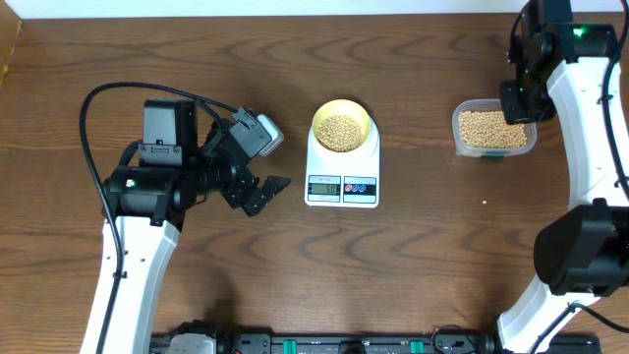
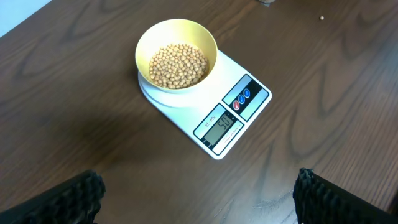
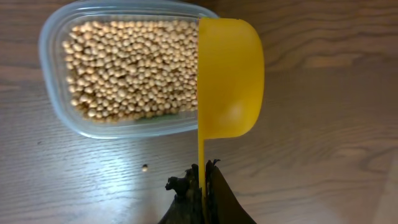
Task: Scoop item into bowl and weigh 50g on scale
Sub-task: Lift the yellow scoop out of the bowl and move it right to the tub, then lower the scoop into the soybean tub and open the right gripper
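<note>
1. The right pincer (image 3: 203,186) is pressed together on the thin handle of a bright yellow measuring scoop (image 3: 230,81), pinching it near the handle's end.
2. The handle shows edge-on. The scoop's cup points away from the fingers, and in the right wrist view it covers the right end of a clear plastic tub (image 3: 50,74). I cannot tell whether the cup touches the tub.
3. The tub stands on the dark wooden table (image 3: 323,155) and holds a deep layer of soybeans (image 3: 124,68). A single loose bean (image 3: 144,167) lies on the wood near the tub's long side.
4. The left pincer (image 2: 199,186) is spread wide and holds nothing. Its dark ribbed fingers (image 2: 62,202) show only at the lower corners of the left wrist view, over bare table.
5. Ahead of it stands the white digital scale (image 2: 208,93), lying diagonally in that view. From overhead, the left pincer is near the scale's left side and apart from it.
6. The pale-yellow bowl (image 2: 177,30) sits upright on the scale's weighing platform, at the end away from the controls. More soybeans (image 2: 179,64) cover its bottom.
7. At the scale's other end, the grey display (image 2: 221,127) shows digits that look like fifty. The red button (image 2: 236,104) and two blue buttons (image 2: 245,94) sit just beside it.
8. From overhead, the tub stands well apart from the scale, to its right.
</note>
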